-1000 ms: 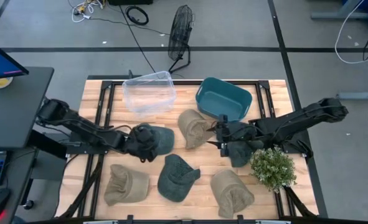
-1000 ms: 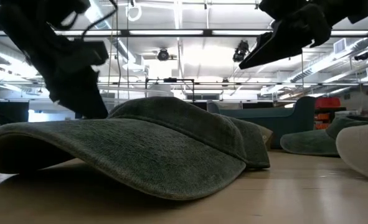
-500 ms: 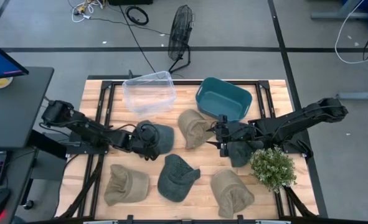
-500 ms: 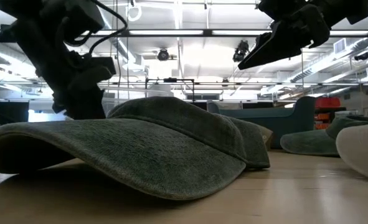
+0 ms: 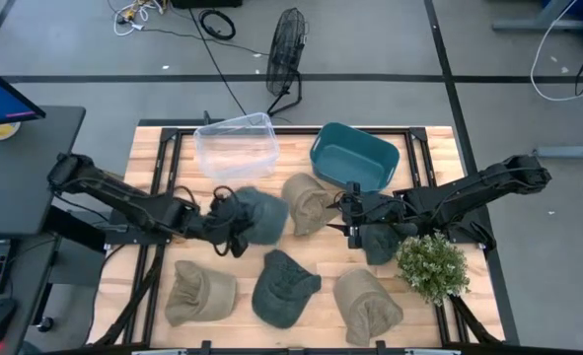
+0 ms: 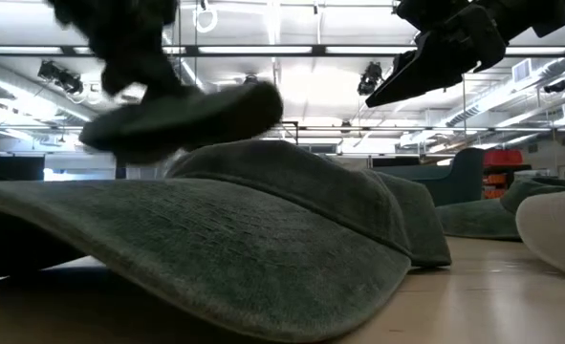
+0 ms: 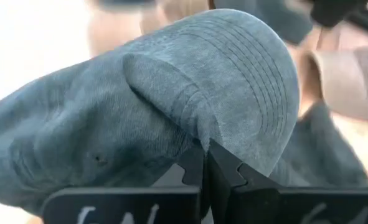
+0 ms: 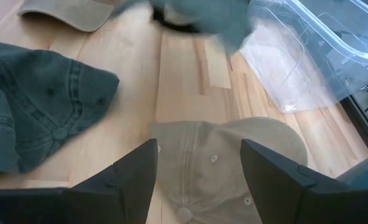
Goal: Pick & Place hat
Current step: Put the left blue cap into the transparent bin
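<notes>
Six hats: five lie on the counter (image 5: 301, 296); one is in the air.
Left end effector (image 7: 205, 163): pinched tight on a fold of the green hat (image 5: 255, 213), gripping cloth rather than brim, probably because soft fabric gives the fingers purchase.
Green hat position: lifted clear of the counter, hanging near the clear bin (image 5: 237, 146), beside a tan hat (image 5: 306, 202).
Right end effector (image 8: 196, 163): fingers spread, holding nothing, hovering over the tan hat, likely waiting its turn.
Teal bin (image 5: 354, 158): next to the clear one; which bin is meant I cannot tell.
Risk: a thin fold may slip.
</notes>
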